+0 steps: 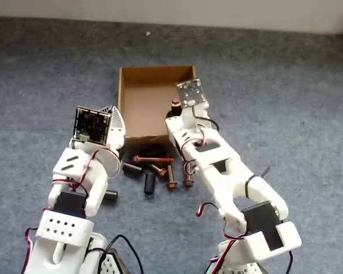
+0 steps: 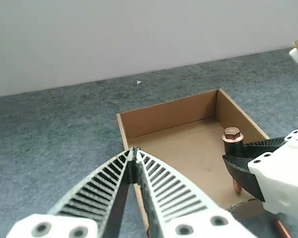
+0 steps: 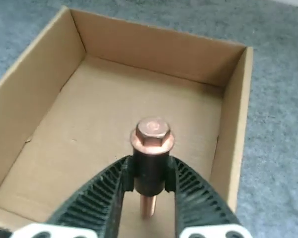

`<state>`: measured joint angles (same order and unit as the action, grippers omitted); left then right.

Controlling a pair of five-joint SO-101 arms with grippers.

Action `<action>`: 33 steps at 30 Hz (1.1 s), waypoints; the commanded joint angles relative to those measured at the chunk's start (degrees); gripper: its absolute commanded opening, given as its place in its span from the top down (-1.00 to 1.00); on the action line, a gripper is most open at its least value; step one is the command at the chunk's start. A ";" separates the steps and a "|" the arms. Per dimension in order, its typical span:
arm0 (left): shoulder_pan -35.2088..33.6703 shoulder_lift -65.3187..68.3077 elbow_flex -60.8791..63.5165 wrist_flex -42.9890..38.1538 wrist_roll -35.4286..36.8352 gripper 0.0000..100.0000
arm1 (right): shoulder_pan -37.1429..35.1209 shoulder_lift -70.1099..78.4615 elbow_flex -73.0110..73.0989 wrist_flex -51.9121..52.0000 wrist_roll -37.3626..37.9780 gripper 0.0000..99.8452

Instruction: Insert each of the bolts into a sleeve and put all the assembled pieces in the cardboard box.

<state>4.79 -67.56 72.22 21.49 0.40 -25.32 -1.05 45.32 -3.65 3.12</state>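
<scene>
The copper bolt (image 3: 152, 134) stands upright in its black sleeve (image 3: 149, 174), and the right pincer (image 3: 149, 171) is pinching that sleeve above the floor of the cardboard box (image 3: 233, 114) (toward its right side, seen from above). The left pincer (image 2: 134, 157) is pressed together just at the box's near left corner. Loose bolts (image 1: 170, 177) and sleeves (image 1: 149, 184) lie on the grey bench (image 1: 286, 103) just before the box

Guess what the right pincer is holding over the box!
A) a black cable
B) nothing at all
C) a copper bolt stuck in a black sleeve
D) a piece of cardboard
C: the right pincer is shut on a black sleeve with a copper bolt through it, upright above the cardboard box.
</scene>
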 commanded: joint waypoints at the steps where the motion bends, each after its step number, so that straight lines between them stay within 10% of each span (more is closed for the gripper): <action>1: -1.19 -0.48 -0.92 -2.11 0.79 0.98 | 0.31 -1.63 -4.53 1.71 0.35 0.84; 22: -1.45 -0.48 -1.01 -2.11 0.88 0.99 | -2.07 -28.35 0.57 22.29 0.00 0.67; 33: -11.03 -0.31 -1.01 -7.91 10.55 0.98 | -11.12 -34.24 -2.77 48.57 -15.30 0.67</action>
<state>-2.24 -67.56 72.22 17.10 6.90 -33.58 -34.11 46.11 40.31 -9.89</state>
